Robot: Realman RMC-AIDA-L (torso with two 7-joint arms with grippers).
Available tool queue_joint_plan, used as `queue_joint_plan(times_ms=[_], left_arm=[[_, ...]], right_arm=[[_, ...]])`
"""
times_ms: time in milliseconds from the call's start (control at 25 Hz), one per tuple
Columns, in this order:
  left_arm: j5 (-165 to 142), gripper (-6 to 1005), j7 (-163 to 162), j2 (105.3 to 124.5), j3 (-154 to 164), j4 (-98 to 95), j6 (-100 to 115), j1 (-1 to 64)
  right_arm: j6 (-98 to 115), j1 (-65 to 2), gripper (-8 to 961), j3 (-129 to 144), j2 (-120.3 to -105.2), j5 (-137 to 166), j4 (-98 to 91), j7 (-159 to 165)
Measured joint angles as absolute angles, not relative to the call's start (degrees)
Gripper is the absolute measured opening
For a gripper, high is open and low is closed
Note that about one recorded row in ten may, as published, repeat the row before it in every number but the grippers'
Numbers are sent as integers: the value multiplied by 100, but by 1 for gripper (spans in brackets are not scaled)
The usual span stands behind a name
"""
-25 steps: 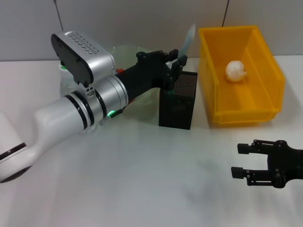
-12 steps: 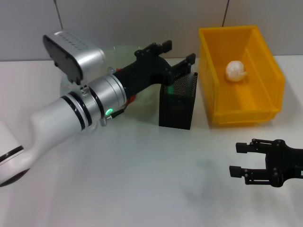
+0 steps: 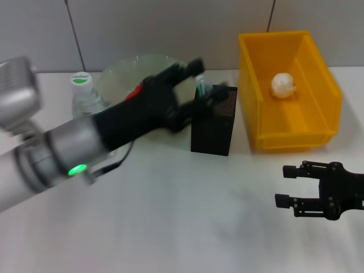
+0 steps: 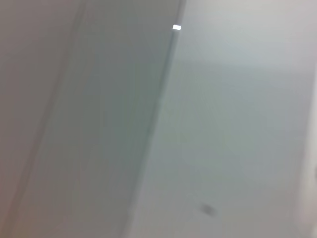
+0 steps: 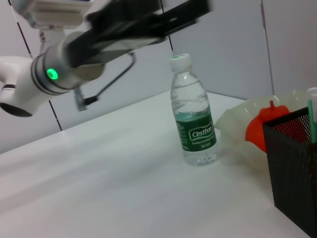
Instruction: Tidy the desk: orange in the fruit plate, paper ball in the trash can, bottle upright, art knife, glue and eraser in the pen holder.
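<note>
Left pincer [image 3: 199, 79] – open, empty – above pen holder [image 3: 214, 120].

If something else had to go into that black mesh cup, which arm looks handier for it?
Probably the left. The left gripper hangs right beside the pen holder, open and empty. The right gripper sits low over the table near the robot, farther from the pen holder, in front of the trash can.

head view high, facing down; right wrist low, sideways; both share bottle [image 3: 85, 94] [image 5: 192, 116].
</note>
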State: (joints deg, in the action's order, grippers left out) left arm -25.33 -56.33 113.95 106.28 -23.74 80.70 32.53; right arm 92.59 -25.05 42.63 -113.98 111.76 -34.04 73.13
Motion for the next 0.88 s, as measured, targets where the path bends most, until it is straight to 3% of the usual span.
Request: queue_joint_plan(times_ms=[240,360,640,880], left_arm=[[-5257,813,-6306,10939,9356,-2310,9080,2813],[-6210,813,-6346,10870,8894,-2288,9134,2720],[-7592,813,-5998,10895,7903,-2225,9035,2540],[-7846,813,-5949,10920,7593,-2214,9012,2513]], right_arm=[[9395,-2556,768,4273,-11478,11165,-3419,7291],[9441,-2583,768,4301,-11523,11164,-3417,7278],[9485,-2721,768,4340,-11676,11263,-3324,7149],[9456,-2787,768,4407,-11693,11294,-3199,7078]])
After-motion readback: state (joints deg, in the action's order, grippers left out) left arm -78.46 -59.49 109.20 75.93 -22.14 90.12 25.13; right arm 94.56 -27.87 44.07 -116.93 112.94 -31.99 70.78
